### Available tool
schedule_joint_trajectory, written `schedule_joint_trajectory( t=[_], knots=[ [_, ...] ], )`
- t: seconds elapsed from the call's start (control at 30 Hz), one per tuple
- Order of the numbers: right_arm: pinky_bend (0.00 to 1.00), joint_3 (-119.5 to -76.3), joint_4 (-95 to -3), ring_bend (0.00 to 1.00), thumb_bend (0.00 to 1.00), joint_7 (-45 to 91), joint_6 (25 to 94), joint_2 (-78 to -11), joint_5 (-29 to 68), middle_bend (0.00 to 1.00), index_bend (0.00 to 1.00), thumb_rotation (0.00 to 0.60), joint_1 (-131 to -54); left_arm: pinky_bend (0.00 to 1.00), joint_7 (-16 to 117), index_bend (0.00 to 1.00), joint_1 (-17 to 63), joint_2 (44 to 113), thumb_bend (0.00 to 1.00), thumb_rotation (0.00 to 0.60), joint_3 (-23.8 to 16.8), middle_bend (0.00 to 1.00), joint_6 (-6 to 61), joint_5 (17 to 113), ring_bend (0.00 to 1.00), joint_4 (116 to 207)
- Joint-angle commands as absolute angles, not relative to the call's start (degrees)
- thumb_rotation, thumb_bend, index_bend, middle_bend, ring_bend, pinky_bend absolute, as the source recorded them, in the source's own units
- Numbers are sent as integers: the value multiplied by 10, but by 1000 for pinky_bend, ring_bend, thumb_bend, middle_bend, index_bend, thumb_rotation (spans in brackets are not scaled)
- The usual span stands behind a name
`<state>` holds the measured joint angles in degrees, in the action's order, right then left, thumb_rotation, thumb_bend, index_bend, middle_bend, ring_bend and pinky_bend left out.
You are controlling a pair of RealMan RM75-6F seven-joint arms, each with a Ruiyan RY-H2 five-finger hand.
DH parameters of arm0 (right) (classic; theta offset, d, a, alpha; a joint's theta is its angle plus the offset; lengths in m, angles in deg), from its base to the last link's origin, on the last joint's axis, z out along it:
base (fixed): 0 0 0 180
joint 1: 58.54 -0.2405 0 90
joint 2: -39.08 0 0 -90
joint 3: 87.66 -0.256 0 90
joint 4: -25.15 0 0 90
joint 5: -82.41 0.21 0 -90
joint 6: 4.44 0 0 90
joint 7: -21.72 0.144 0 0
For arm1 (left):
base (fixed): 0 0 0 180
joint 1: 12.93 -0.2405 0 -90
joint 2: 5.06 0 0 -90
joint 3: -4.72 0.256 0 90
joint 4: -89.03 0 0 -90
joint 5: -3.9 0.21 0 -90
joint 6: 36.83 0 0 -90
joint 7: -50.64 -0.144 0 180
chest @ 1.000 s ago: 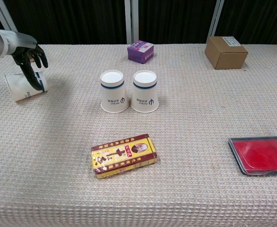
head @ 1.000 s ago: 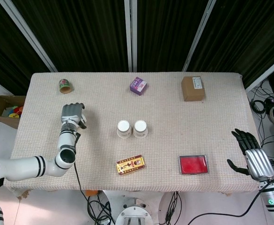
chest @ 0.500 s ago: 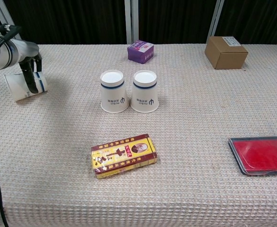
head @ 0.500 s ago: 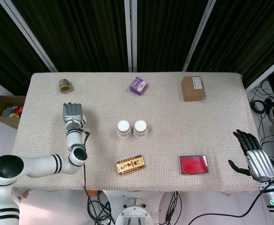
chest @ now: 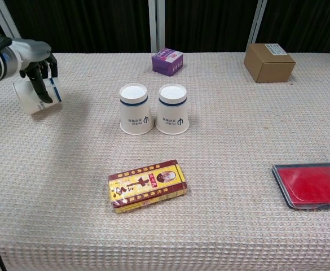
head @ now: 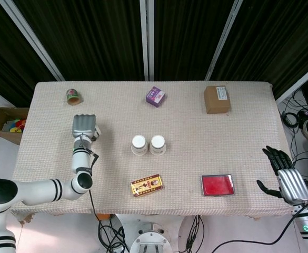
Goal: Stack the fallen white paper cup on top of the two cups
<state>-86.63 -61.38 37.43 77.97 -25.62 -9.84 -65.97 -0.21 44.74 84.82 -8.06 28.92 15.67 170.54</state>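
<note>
White paper cup [chest: 36, 95], the fallen one with a blue band, sits at the far left of the bench, lying tilted with its long axis across the view, and the left hand [chest: 39, 72] has its dark fingers wrapped over it from above. It looks raised slightly off the cloth, though the chest view is too oblique to be sure.

Largest first: the beige woven-cloth bench [head: 238, 147] carries everything. On it are one brown cardboard box [chest: 269, 62] at the back right, one flat red tray with a clear rim [chest: 311, 185] at the front right, and one yellow and red printed packet [chest: 146, 185] at the front middle. Two upright inverted white paper cups [chest: 153, 108] stand side by side and touching in the middle, and one small purple box [chest: 167, 61] lies behind them. One small green and red roll [head: 73, 96] is at the back left corner.

The pair of cups lies to the right of the held cup, well apart from it, so the left hand is the nearer one. The right hand [head: 282, 174] hangs off the bench's right edge, fingers spread and holding nothing. In all there are three cups.
</note>
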Motion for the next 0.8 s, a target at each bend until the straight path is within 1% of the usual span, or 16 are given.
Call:
schedule_joint_trajectory(
  t=[0.03, 0.13, 0.27, 0.37, 0.43, 0.53, 0.63, 0.8],
  knots=[
    [0, -866, -615, 0, 232, 373, 780, -256, -98, 33, 36, 600, -659, 350, 141, 517, 383, 786, 334, 600, -108, 509, 278, 291, 362, 1781],
    [0, -867, -618, 0, 232, 372, 781, -255, -98, 33, 36, 600, -658, 341, 250, 512, 345, 768, 333, 600, -121, 502, 280, 385, 362, 1802],
    [0, -868, -626, 0, 232, 367, 784, -250, -100, 33, 36, 600, -658, 309, 490, 500, 281, 751, 317, 600, -146, 479, 245, 525, 353, 1831],
    [0, -870, -635, 0, 232, 363, 785, -246, -101, 33, 36, 600, -660, 297, 637, 490, 254, 748, 306, 600, -146, 460, 209, 616, 342, 1825],
    [0, -871, -641, 0, 232, 362, 783, -243, -102, 33, 36, 600, -662, 279, 712, 486, 246, 763, 291, 600, -142, 452, 207, 675, 332, 1802],
    [0, -871, -648, 0, 232, 357, 782, -240, -103, 33, 36, 600, -662, 254, 812, 480, 243, 796, 285, 600, -136, 438, 213, 741, 304, 1768],
    [0, -871, -654, 0, 232, 354, 783, -237, -102, 33, 36, 600, -661, 248, 879, 469, 250, 830, 275, 600, -123, 417, 220, 796, 278, 1730],
    [0, -870, -657, 0, 232, 352, 784, -236, -100, 33, 36, 600, -658, 236, 928, 457, 269, 891, 247, 600, -108, 409, 235, 842, 265, 1665]
  ],
)
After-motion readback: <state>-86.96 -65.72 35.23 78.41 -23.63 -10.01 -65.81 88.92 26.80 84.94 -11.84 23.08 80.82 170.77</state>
